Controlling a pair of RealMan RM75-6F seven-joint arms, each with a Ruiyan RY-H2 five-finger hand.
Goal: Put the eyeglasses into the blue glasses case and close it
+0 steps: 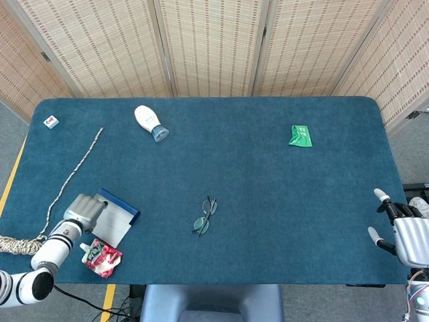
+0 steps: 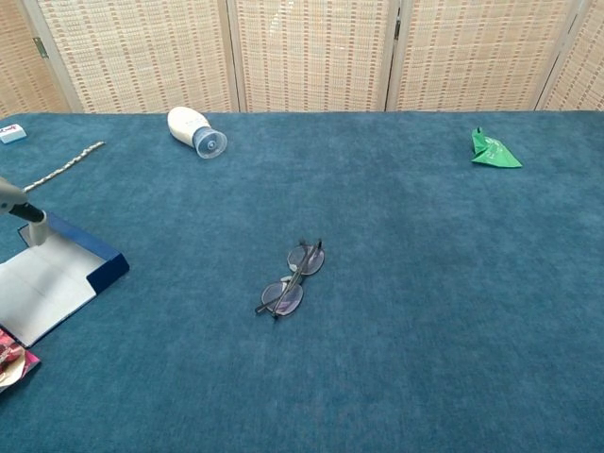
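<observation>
The flat blue glasses case [image 1: 114, 219] lies open beside the left hand [image 1: 84, 208], whose grip I cannot tell. The thin wire eyeglasses [image 1: 204, 216] wait untouched, well apart; the right hand [image 1: 402, 231] is empty, fingers spread.

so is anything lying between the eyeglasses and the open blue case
Nothing visible. Only bare table cloth lies between the eyeglasses and the open blue glasses case to their left; the left robot hand sits at the case's far side.

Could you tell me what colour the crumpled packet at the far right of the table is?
The crumpled packet is bright green; the chest view shows it best.
</observation>
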